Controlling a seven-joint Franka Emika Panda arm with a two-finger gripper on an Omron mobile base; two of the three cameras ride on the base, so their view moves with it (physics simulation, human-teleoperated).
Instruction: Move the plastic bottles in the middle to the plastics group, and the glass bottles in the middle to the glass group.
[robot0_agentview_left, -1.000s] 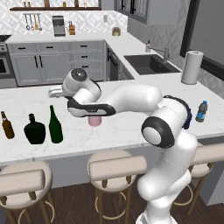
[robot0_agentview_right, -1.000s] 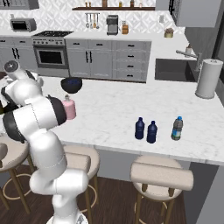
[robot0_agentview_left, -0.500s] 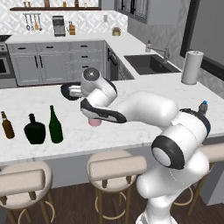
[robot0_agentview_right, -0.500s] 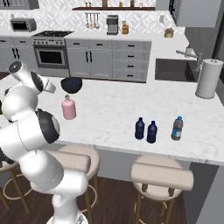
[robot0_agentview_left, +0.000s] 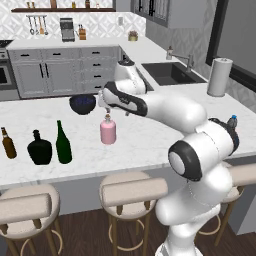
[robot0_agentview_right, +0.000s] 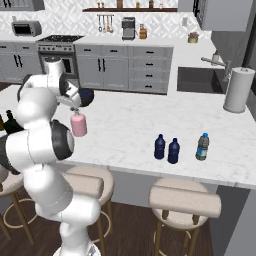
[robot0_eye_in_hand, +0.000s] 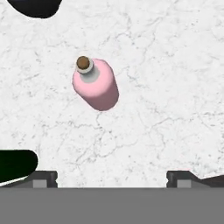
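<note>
Much bare marble rings pink bottle (robot0_eye_in_hand: 96, 85).

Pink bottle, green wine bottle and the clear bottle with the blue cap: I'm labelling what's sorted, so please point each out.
pink bottle (robot0_eye_in_hand: 97, 87): hand view, on its pink body below the cap.
green wine bottle (robot0_agentview_left: 63, 146): left base view, on its lower body.
clear bottle with the blue cap (robot0_agentview_right: 202, 148): right base view, on its label.

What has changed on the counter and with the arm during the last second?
The arm swung right and back, so the open hand came above the pink bottle, not touching it. The pink bottle, green bottle, black bottle and the two dark blue bottles stayed put.
</note>
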